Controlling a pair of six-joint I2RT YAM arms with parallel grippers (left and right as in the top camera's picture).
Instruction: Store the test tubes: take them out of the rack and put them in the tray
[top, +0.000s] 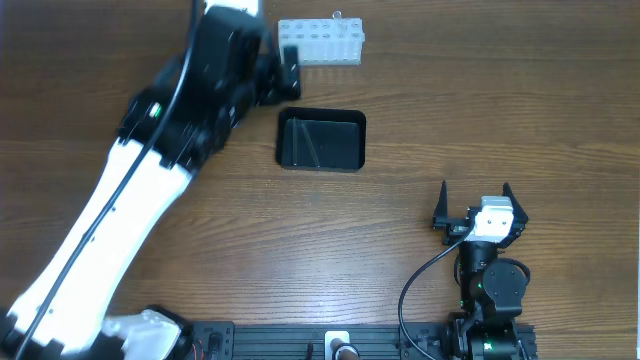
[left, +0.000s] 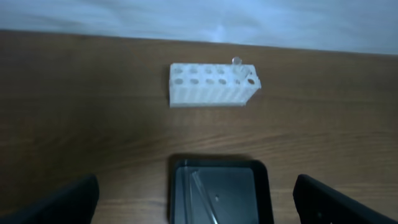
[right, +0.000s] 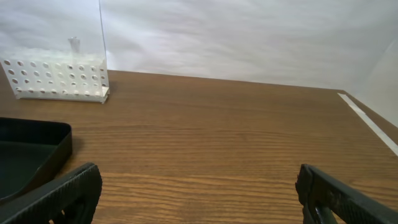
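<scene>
The white plastic rack (top: 320, 42) is a rectangular block pierced with rows of round holes. It stands on the wood-grain table (top: 520, 100) at 12 o'clock from the tray (top: 360, 122), a little apart from it. One clear test tube (left: 237, 62) stands upright in a hole near one end of the rack, and its rim pokes above the top face.

The tray is a shallow black rectangle with rounded corners and a glossy floor. At least one clear tube (left: 202, 190) lies slanted on that floor, toward the side nearer the left arm. How many tubes lie there cannot be told.

The left gripper (left: 196, 186) hangs at about 10 o'clock from the tray, just beside the rack's end. Its dark fingers are spread wide with nothing between them.

The right gripper (top: 474, 200) sits well apart from both, at about 4 o'clock from the tray and close to its own base. Its jaws are also apart and hold nothing.
</scene>
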